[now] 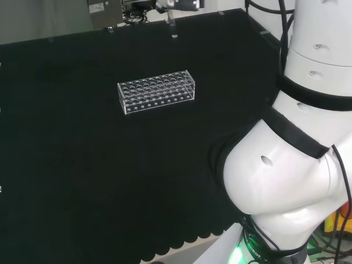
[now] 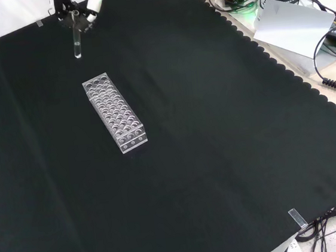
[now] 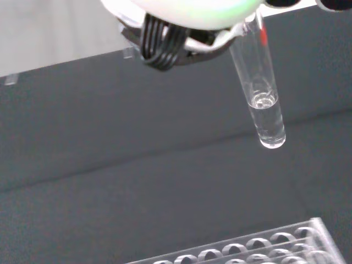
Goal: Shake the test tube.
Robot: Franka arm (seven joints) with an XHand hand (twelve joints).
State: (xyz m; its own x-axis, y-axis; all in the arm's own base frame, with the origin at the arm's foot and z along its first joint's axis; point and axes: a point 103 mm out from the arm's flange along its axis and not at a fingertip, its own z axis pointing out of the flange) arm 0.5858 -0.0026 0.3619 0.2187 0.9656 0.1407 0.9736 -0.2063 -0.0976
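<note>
We see the test tube (image 3: 258,88) hanging in the air, its rounded bottom pointing down and its body slightly tilted in the wrist view. A small amount of clear liquid sits in its lower end, with the surface of the liquid showing as a bright ring a little above the bottom. A short red mark shows on the glass near its upper end. In the front view the test tube (image 2: 77,44) is above the cloth, beyond the far short end of the rack (image 2: 114,112) and well apart from it. In the head view we find the tube (image 1: 174,27) past the rack (image 1: 157,91), toward the far edge of the bench, again clear of it.

The hand (image 2: 85,8) grips the tube by its top, its fingers closed together around the upper end, so the tube hangs below them. In the head view the hand (image 1: 179,5) is at the upper edge of the picture, above the rack's right end.

The rack is a clear plastic block with rows of round holes, lying flat on the black cloth (image 2: 219,156). No tube stands in it. In the wrist view one corner of the rack (image 3: 264,245) lies below the hanging tube, well apart from its tip.
</note>
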